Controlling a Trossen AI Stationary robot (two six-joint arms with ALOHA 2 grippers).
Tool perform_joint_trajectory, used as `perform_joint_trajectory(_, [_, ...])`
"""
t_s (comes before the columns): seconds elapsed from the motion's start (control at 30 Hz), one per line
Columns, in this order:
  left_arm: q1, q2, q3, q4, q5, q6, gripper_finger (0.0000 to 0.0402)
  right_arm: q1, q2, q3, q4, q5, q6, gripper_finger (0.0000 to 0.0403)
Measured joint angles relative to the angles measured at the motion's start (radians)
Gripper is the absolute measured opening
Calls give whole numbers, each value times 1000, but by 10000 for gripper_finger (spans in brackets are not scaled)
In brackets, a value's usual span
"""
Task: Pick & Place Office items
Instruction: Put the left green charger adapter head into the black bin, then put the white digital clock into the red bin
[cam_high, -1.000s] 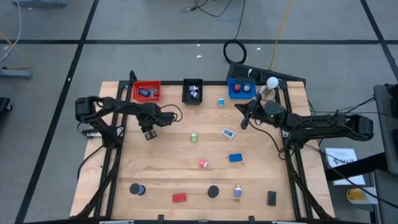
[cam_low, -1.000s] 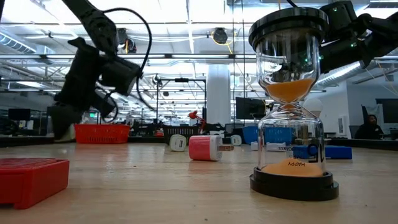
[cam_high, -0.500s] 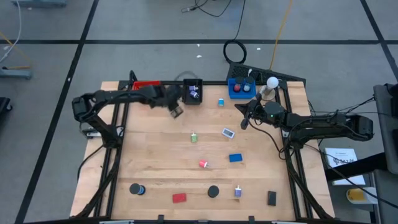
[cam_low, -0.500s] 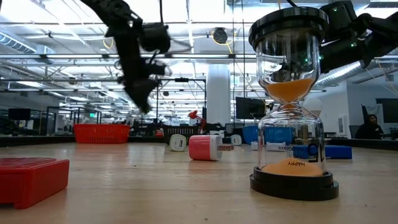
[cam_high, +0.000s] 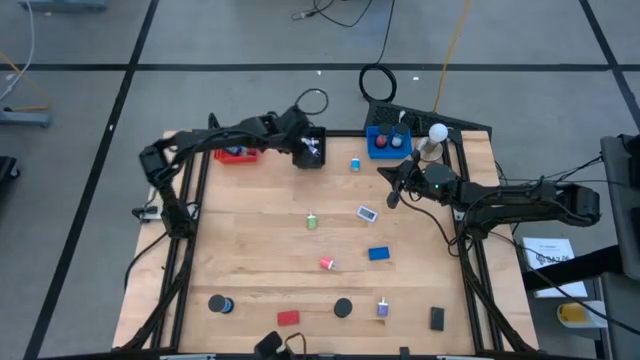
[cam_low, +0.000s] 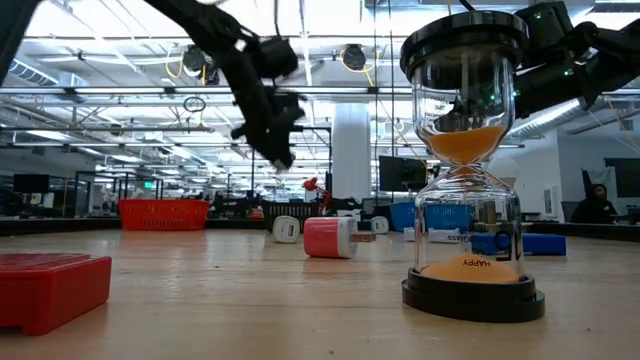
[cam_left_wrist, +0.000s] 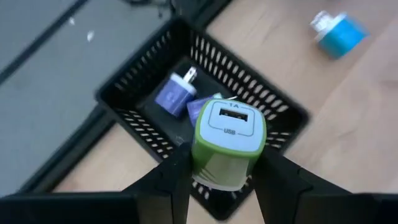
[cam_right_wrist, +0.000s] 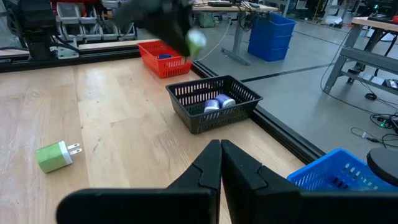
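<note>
My left gripper (cam_high: 303, 148) (cam_left_wrist: 227, 180) hangs over the black tray (cam_high: 310, 158) (cam_left_wrist: 273, 102) at the table's far edge, shut on a green-and-white USB charger (cam_left_wrist: 227, 143) (cam_right_wrist: 196, 40). Two purple chargers (cam_left_wrist: 176, 93) lie in that tray. Loose office items lie flat on the table: a green charger (cam_high: 311, 221) (cam_right_wrist: 56, 155), a red one (cam_high: 327, 263) (cam_low: 330, 238), a blue block (cam_high: 378, 254) and a black disc (cam_high: 343, 308). My right gripper (cam_high: 392, 192) (cam_right_wrist: 221, 163) waits shut at the far right, near the blue tray (cam_high: 388, 142). My left gripper pinches the charger's two green sides (cam_left_wrist: 198, 163) between its two fingers (cam_left_wrist: 174, 180). The white USB face (cam_left_wrist: 229, 121) points back toward the wrist. The fingers slant down toward the table's far edge. The charger is lifted clear, above the black tray.
The red tray (cam_high: 237, 152) stands left of the black one, partly under the left arm. A white ball lamp (cam_high: 437, 132) stands at the far right. An hourglass (cam_low: 470, 170) and a red block (cam_low: 45, 285) (cam_high: 288, 318) stand near the front edge.
My left gripper has risen and gone toward the table's far edge and to the right, from beside the red tray to over the black tray. It has tipped from pointing nearly straight down to a slant.
</note>
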Motion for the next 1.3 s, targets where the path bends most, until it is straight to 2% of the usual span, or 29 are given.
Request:
perform_joint_trajectory(0.3, [45, 175, 102, -32, 53, -137, 140, 0, 1, 0, -1, 0, -1, 4])
perform_joint_trajectory(0.53, [87, 220, 129, -55, 56, -230, 140, 0, 1, 0, -1, -1, -2, 4])
perform_joint_trajectory(0.7, [106, 242, 129, -57, 113, -255, 140, 0, 1, 0, -2, 0, -2, 4])
perform_joint_trajectory(1.03, [104, 242, 129, -47, 122, -244, 236, 0, 0, 0, -6, 0, -2, 4])
perform_joint_trajectory(1.17, [104, 235, 129, -41, 117, -240, 240, 0, 0, 0, -6, 0, -2, 4])
perform_joint_trajectory(1.3, [105, 219, 129, -43, 97, -211, 222, 0, 0, 0, -7, 0, -6, 4])
